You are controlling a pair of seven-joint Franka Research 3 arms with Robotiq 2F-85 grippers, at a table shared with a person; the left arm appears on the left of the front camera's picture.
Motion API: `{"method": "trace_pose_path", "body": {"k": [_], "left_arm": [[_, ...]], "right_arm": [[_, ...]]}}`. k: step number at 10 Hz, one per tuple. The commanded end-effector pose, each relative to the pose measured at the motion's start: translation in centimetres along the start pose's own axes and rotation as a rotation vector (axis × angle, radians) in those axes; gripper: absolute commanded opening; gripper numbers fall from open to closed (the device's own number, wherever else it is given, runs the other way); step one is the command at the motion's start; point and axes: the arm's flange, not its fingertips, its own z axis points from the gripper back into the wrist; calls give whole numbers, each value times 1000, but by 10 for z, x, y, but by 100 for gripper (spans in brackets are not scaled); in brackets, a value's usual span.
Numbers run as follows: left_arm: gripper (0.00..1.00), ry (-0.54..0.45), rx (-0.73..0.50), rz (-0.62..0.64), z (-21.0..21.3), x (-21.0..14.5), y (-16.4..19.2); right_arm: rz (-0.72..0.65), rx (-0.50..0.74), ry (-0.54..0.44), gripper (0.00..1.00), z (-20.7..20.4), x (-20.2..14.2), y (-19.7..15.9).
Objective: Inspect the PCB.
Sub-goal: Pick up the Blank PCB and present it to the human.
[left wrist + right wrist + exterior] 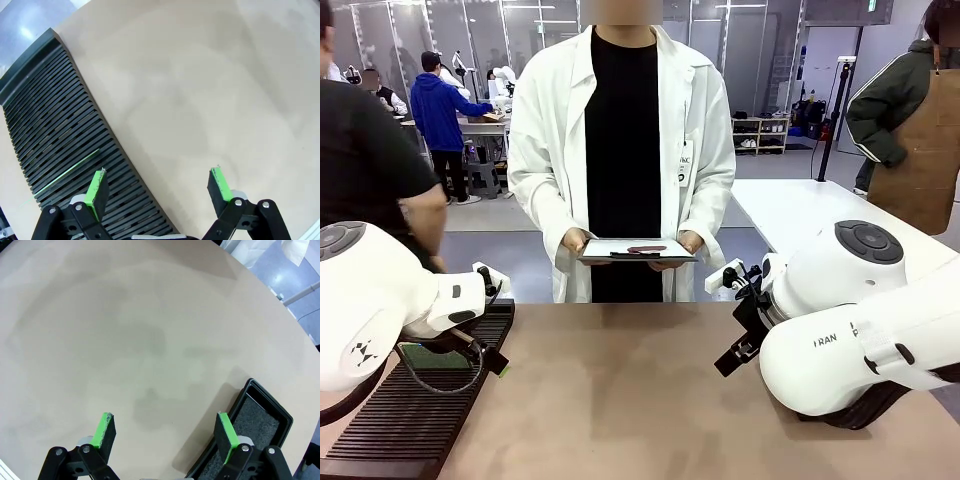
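The PCB (pixel 428 355) is a green board standing in a slot of the black ribbed rack (pixel 410 420) at the table's left. In the left wrist view the PCB (pixel 67 172) shows as a thin green edge between the rack's ribs (pixel 55 120). My left gripper (pixel 159 187) hangs open above the rack's right edge, just right of that green edge, with nothing between its green pads. My right gripper (pixel 165 432) is open over bare table and holds nothing. In the front view the right gripper (pixel 732 358) hangs at the table's right.
A black tray (pixel 250 440) with a grey foam floor lies beside the right gripper. Across the table stands a person in a white coat, both hands holding a clipboard (pixel 636 249) with a pen on it. The brown tabletop (pixel 620 400) between the arms is bare.
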Motion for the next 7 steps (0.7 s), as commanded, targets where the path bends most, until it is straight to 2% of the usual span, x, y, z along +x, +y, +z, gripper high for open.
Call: {"method": "trace_pose_path", "body": {"k": [1,2,3,4,5,7], "left_arm": [[100,0,0,0,0,0,0],[100,-8,46,-39,11,3,3],[100,-26,14,10,21,10,10],[100,-18,18,11,25,11,13],[100,4,-27,28,38,11,22],[100,41,-328,106,80,3,51]], "right_arm": [[0,0,0,100,0,0,0],[30,4,-3,100,11,5,-5],[2,39,-20,100,20,8,-10],[-5,52,-17,100,26,8,-12],[-27,114,-16,100,43,10,-14],[-106,356,-27,100,91,1,-30]]}}
